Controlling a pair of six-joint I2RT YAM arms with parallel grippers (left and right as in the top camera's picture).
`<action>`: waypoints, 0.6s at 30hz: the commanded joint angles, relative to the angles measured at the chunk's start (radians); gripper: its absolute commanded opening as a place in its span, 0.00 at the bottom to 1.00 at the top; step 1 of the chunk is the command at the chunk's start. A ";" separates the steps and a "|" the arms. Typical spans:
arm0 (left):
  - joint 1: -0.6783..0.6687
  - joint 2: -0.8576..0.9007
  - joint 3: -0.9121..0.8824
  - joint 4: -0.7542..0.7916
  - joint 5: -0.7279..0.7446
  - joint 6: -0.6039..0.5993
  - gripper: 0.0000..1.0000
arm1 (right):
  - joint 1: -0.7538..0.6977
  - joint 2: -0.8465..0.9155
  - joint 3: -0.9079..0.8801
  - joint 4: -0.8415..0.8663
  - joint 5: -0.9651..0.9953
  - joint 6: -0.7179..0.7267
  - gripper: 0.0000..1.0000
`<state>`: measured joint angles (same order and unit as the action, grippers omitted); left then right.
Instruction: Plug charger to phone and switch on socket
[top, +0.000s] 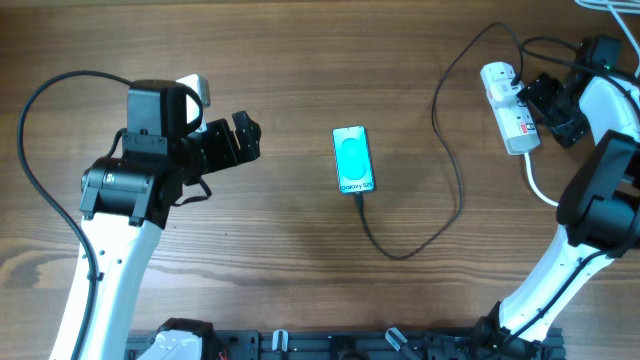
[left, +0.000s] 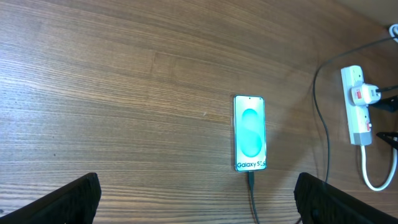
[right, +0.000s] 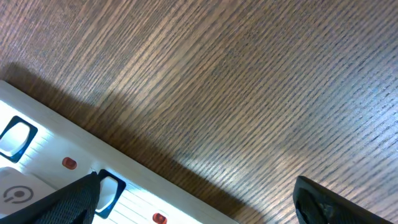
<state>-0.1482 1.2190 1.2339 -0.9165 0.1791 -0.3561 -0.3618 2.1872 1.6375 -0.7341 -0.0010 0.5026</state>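
Observation:
The phone (top: 353, 159) lies flat mid-table with its teal screen lit, and it is also in the left wrist view (left: 250, 132). The thin black charger cable (top: 405, 252) meets the phone's near end (left: 251, 186) and loops right, then up toward the socket. The white socket (top: 508, 120) lies at the far right with a white plug in it. My left gripper (top: 245, 140) hangs open and empty to the left of the phone. Right beside the socket's edge my right gripper (top: 548, 110) stands open, one finger (right: 68, 205) over a rocker switch (right: 111, 190).
A thick white cord (top: 538, 185) curls from the socket toward the right arm's base. More white cables run off the far right corner (top: 560, 50). A black cable (top: 40, 150) arcs behind the left arm. A dark rail (top: 340, 345) lines the table's front edge.

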 joint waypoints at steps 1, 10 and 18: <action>0.005 0.004 -0.004 0.002 -0.016 0.012 1.00 | 0.016 0.032 -0.009 -0.030 -0.053 -0.036 1.00; 0.005 0.004 -0.004 0.002 -0.016 0.012 1.00 | 0.016 0.032 -0.009 -0.036 -0.053 -0.055 1.00; 0.005 0.004 -0.004 0.002 -0.016 0.012 1.00 | 0.016 0.032 -0.009 -0.035 -0.053 -0.055 1.00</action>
<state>-0.1482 1.2190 1.2339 -0.9165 0.1791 -0.3561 -0.3622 2.1872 1.6390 -0.7391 -0.0071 0.4915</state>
